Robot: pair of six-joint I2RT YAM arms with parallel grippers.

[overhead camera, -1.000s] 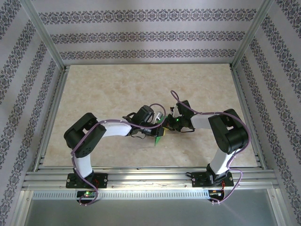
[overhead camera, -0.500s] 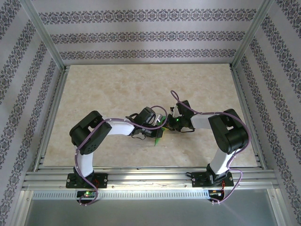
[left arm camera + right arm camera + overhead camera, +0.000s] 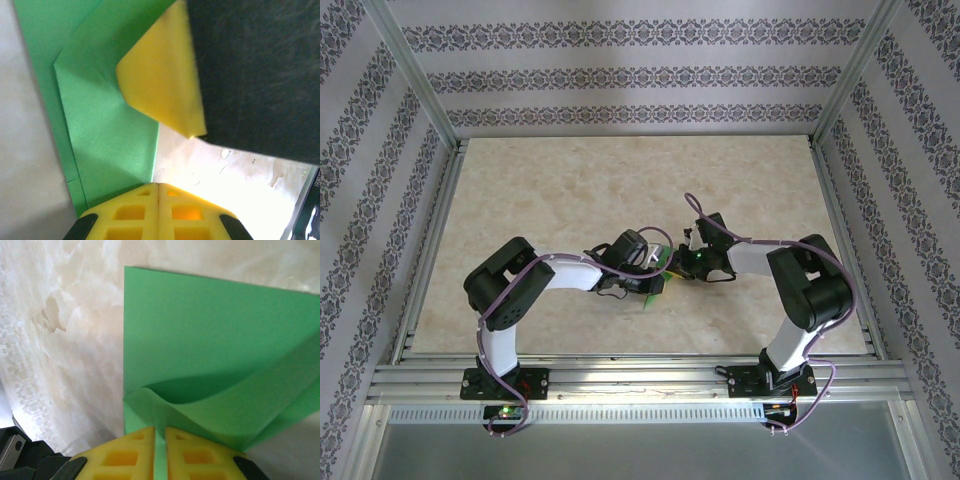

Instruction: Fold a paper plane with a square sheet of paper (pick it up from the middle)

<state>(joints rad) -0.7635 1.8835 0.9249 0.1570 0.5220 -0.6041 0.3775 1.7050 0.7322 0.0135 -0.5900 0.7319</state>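
The left gripper (image 3: 158, 187) has edged leftward, closed over the paper's (image 3: 210, 335) edge. The right gripper (image 3: 160, 432) is opening slightly over a raised fold; the paper stretches ahead of it.

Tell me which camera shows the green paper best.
The right wrist view: the green paper spreads broad there, with straight edges and a lifted fold. The left wrist view catches its layered folds close up; the top view shows a small, distant sliver of it.
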